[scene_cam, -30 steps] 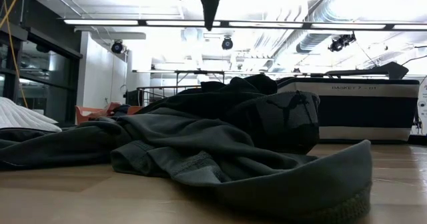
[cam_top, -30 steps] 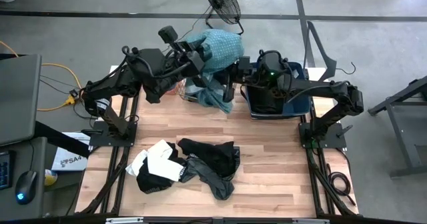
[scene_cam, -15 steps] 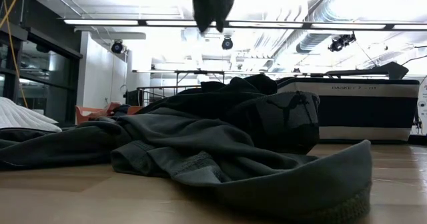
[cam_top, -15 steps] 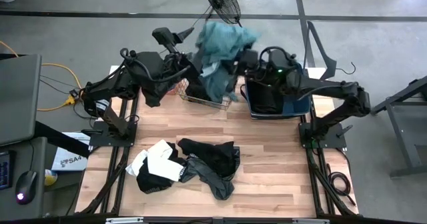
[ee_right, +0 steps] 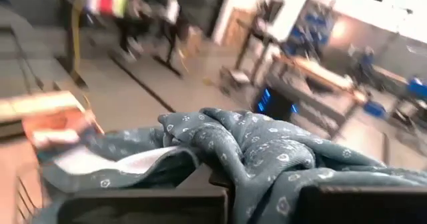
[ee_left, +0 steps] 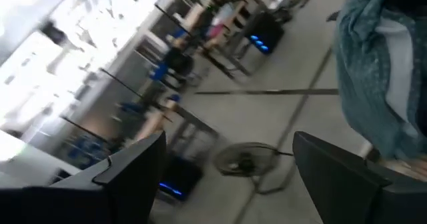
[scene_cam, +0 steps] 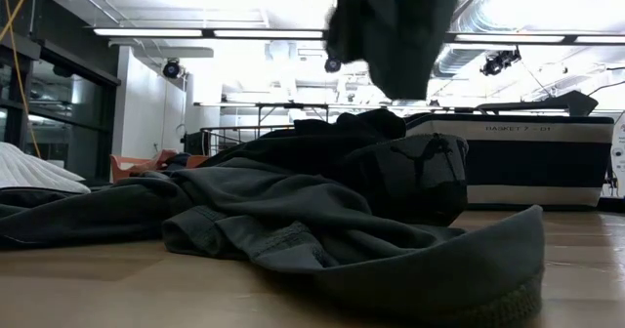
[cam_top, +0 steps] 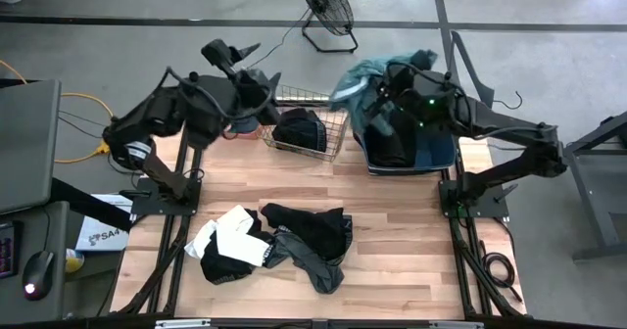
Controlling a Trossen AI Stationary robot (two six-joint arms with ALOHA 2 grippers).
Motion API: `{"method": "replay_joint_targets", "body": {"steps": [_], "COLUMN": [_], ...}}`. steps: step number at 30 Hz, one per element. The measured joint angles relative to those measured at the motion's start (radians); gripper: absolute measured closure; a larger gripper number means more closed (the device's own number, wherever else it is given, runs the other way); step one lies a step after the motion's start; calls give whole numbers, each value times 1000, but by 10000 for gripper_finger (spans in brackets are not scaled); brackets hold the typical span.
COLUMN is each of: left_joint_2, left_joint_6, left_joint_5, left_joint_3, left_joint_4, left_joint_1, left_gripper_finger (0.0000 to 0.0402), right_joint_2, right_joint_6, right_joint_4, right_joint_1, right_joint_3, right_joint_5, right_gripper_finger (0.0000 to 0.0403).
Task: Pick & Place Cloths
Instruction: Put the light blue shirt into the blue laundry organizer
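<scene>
High view shows you the right gripper [cam_top: 377, 92] squeezed tight on the big teal cloth [cam_top: 361, 77], up in the air over the dark blue bin [cam_top: 443, 155]. Your left gripper [cam_top: 243, 51] has its fingers wide apart, holding nothing, beside the wire basket [cam_top: 335, 133]. More cloths [cam_top: 274, 243] lie piled on the table [cam_top: 411, 251].
</scene>
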Motion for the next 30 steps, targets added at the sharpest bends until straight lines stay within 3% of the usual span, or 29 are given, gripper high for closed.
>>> {"method": "replay_joint_targets", "body": {"steps": [6,13,21,30], "left_joint_2": [-20,-21,-21,-19], "left_joint_6": [-239,-327,-349,-348], "left_joint_5": [120,148,160,171], "left_joint_3": [0,-31,-99,-187], "left_joint_4": [-217,-299,-279,-212], "left_joint_1": [64,120,134,163], "left_gripper_finger": [80,80,80,80], "right_joint_2": [-5,-4,6,7], "right_joint_6": [114,368,722,898], "right_joint_4": [-227,-556,-923,-1014], "right_joint_1": [-8,-14,-75,-232], "right_joint_3": [0,0,-47,-228], "right_joint_5": [122,201,169,90], "right_gripper_finger": [399,399,399,399]}}
